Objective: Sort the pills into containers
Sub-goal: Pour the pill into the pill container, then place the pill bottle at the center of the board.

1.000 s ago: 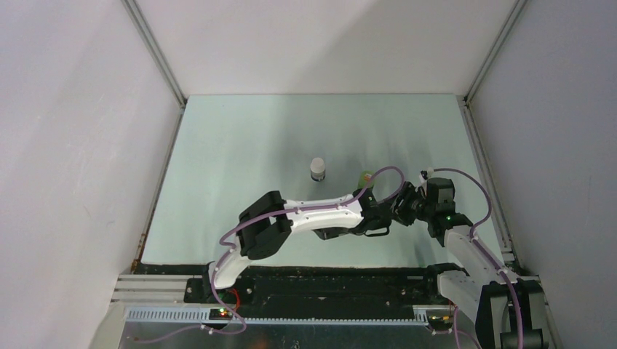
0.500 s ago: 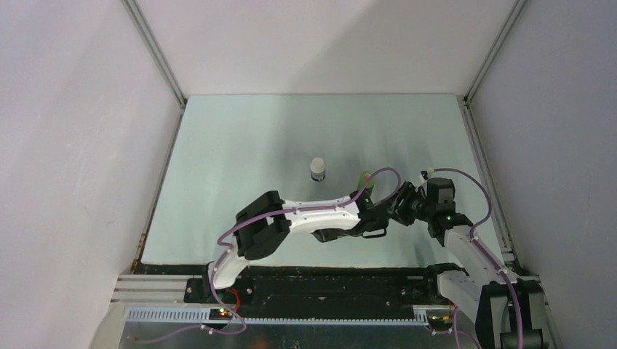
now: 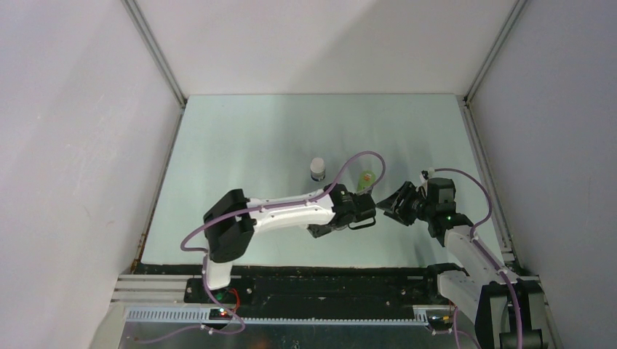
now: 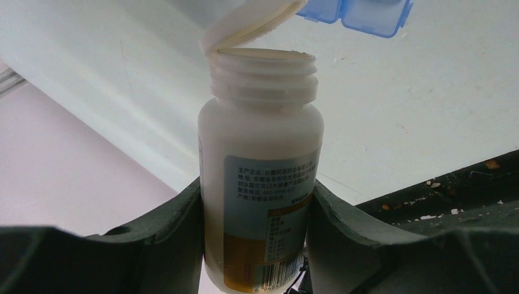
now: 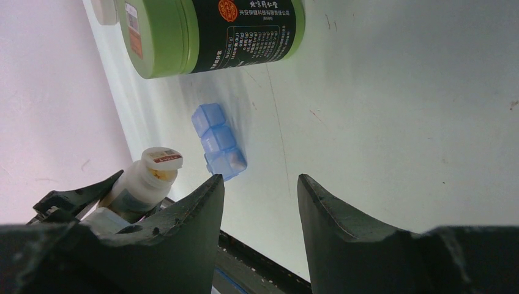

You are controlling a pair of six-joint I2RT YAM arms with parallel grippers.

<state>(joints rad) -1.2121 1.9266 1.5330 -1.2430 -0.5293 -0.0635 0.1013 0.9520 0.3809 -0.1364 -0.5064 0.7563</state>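
My left gripper (image 4: 256, 191) is shut on a white labelled pill bottle (image 4: 260, 147) with its flip cap (image 4: 245, 27) hinged open. The blue pill box (image 4: 358, 12) lies just beyond the bottle's mouth. In the right wrist view the box (image 5: 218, 149) lies on the table, with the held bottle (image 5: 144, 180) to its left. Something orange-yellow shows under that bottle's cap. No loose pills show. My right gripper (image 5: 260, 180) is open and empty, near the box. In the top view the left gripper (image 3: 358, 211) and the right gripper (image 3: 396, 203) face each other.
A green round bottle (image 5: 211, 30) stands upright beyond the box; it also shows in the top view (image 3: 366, 177). A small white-capped bottle (image 3: 317, 169) stands mid-table. The table's black front edge (image 4: 440, 202) runs close behind both grippers.
The left arm has swung left and drawn its gripper back from the right gripper, with the bottle still in it. The green bottle shows more. The right arm barely moved.
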